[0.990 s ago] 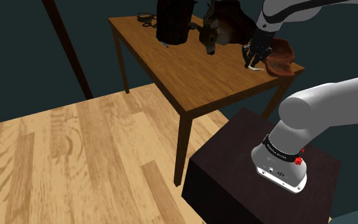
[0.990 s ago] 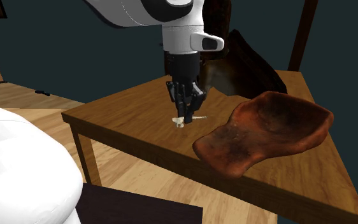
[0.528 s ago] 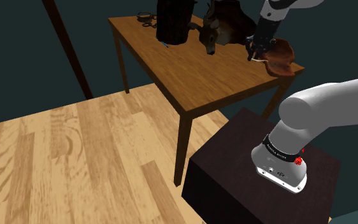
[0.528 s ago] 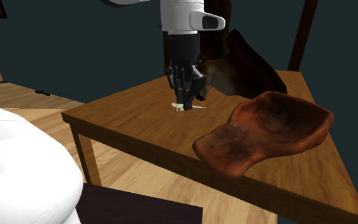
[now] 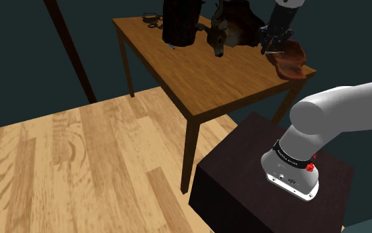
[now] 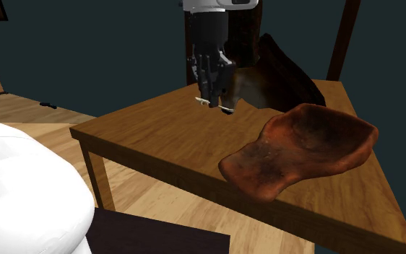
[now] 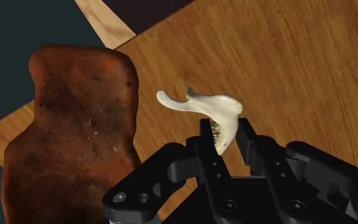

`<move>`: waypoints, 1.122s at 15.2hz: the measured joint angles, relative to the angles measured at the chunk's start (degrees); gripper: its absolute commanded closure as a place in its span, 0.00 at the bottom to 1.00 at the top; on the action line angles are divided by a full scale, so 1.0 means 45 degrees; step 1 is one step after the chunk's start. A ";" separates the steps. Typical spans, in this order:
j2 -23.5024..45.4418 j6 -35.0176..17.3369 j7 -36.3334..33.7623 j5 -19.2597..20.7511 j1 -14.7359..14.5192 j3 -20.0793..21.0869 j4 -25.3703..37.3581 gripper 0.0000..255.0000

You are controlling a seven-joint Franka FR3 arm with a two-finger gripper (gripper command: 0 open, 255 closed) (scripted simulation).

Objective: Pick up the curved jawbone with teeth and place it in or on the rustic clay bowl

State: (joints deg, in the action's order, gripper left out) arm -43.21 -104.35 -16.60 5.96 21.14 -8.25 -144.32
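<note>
The pale curved jawbone (image 7: 204, 107) hangs clasped between my black fingers in the wrist view, well above the table. My gripper (image 6: 212, 99) is shut on the jawbone (image 6: 217, 106), whose ends stick out below the fingertips. The reddish-brown clay bowl (image 6: 303, 147) lies on the wooden table (image 6: 165, 141), toward the second exterior view's right of the gripper and lower. From the shoulder camera, the gripper (image 5: 271, 46) hovers beside the bowl (image 5: 289, 59) near the table's far right corner. The wrist camera shows the bowl (image 7: 72, 127) beside the jawbone, down on the tabletop.
A brown animal-head figure (image 5: 219, 33), a dark cylinder (image 5: 179, 21) and small metal items (image 5: 153, 21) stand along the table's back edge. A large dark brown object (image 6: 281, 72) rises behind the bowl. My dark stand (image 5: 271, 179) sits below the table's near corner.
The gripper has risen from the tabletop with the jawbone held in it, lifting it clear of the wood. The bowl has stayed where it was.
</note>
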 measured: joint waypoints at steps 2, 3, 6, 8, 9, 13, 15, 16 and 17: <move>-0.0026 0.0374 -0.0006 -0.0034 -0.0016 0.0044 0.0348 1.00; -0.0006 0.0531 -0.0012 -0.0053 -0.0028 0.0065 0.0524 1.00; 0.0047 0.1026 0.0012 -0.0086 -0.0042 0.0090 0.1073 1.00; 0.0061 0.1363 0.0012 -0.0112 -0.0055 0.0123 0.1424 1.00; 0.0156 0.1513 0.0024 -0.0125 -0.0065 0.0125 0.1669 1.00; 0.0224 0.2090 0.0039 -0.0163 -0.0083 0.0165 0.2314 1.00; 0.0331 0.2158 0.0441 0.0042 0.0043 -0.0198 0.2515 1.00; 0.0488 0.2060 0.0676 0.0155 0.0103 -0.0421 0.2589 1.00; 0.0630 0.2063 0.0983 0.0298 0.0187 -0.0700 0.2759 1.00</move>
State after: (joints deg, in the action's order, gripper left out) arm -40.37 -95.06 -12.17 7.30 21.98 -11.40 -131.90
